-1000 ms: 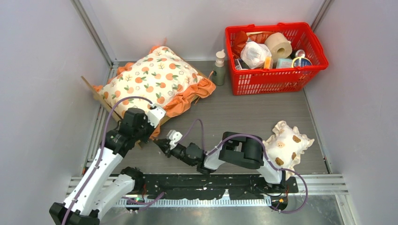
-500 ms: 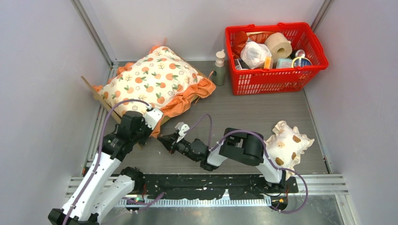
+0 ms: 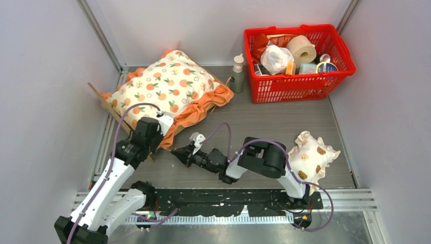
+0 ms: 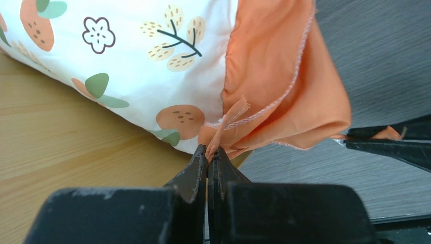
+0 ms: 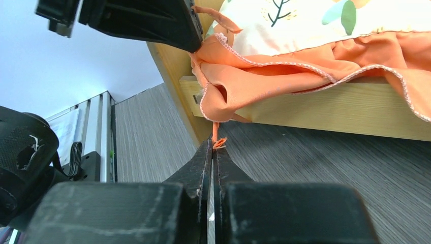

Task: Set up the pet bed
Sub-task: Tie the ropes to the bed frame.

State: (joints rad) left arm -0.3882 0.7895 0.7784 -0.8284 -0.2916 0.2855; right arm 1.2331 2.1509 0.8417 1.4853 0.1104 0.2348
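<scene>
Both sets shut: L fingers (image 4: 195, 173) pinch cushion tie (image 4: 226, 122), R fingers (image 5: 201, 162) pinch ruffle strand (image 5: 218, 143); pet bed (image 5: 325, 114) frame just beyond.

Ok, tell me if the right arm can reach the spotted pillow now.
Probably not: the right gripper is shut on an orange tie of the cushion, and the spotted pillow lies beside its elbow.

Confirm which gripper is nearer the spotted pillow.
Right. The right gripper sits left of the spotted pillow, pinching the cushion corner; the left gripper is beyond it, farther left.
</scene>
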